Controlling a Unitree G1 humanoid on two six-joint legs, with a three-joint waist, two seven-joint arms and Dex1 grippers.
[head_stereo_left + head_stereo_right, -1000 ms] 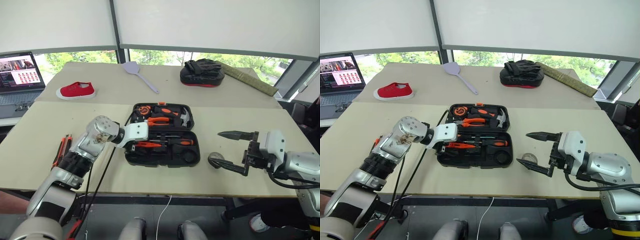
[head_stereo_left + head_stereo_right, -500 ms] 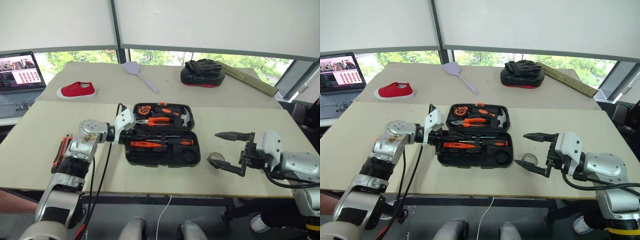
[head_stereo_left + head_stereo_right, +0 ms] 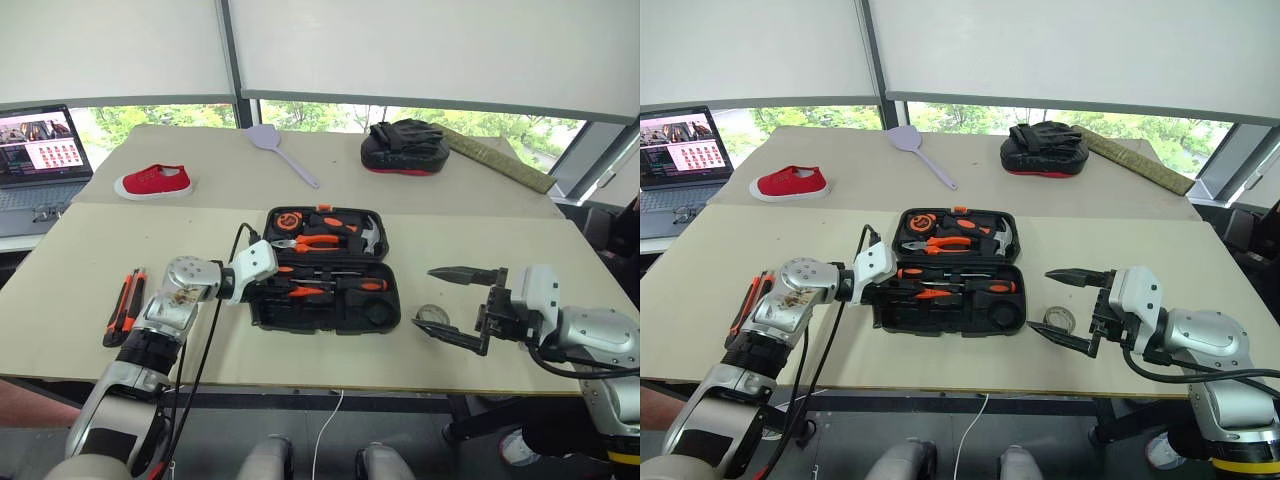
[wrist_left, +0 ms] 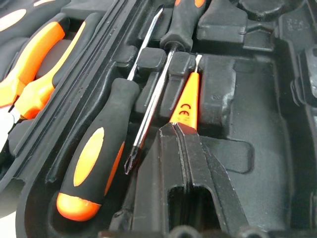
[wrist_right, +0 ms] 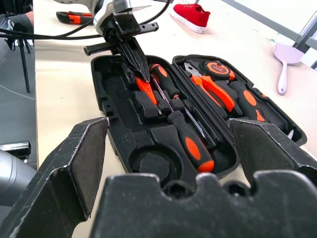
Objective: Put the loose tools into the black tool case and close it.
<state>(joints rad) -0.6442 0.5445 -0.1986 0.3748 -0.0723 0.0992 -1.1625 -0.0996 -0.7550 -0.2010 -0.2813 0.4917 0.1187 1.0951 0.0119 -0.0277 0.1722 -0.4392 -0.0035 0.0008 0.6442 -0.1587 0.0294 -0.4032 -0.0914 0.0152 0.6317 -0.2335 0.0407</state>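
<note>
Head-camera view: the rectangular black moulded plastic tool case (image 3: 310, 318) lies open at centre frame on the beige table (image 3: 80, 260). My left gripper (image 3: 264, 293) reaches into its near half from the left. My right gripper (image 3: 455, 303) hovers at right of frame, fingers spread wide, nothing between them. The small grey-black tape roll (image 3: 432, 320) lies on the table just beside its lower finger. Two slim orange-and-black tools (image 3: 122, 303) lie loose at the left edge of frame, well apart from the case; I cannot tell which is the knife.

Left wrist view: my fingers are pressed together, pinching nothing. Their tip sits at the handle end of the small all-orange screwdriver (image 4: 185, 106), which lies along its recess. Beside it lie two slim black screwdrivers with orange handle inlays (image 4: 94, 168).

Right wrist view: the closed left tips point steeply down onto the orange handle, inside the case's near half.

Procedure, as I judge it: seat this screwdriver.
1. Press straight down along the handle, not sideways.
2. Avoid the neighbouring shaft.
3. Confirm the tool lies flush, or the halves may not close.
4. Lift clear vertically, then fetch the remaining loose tools.
</note>
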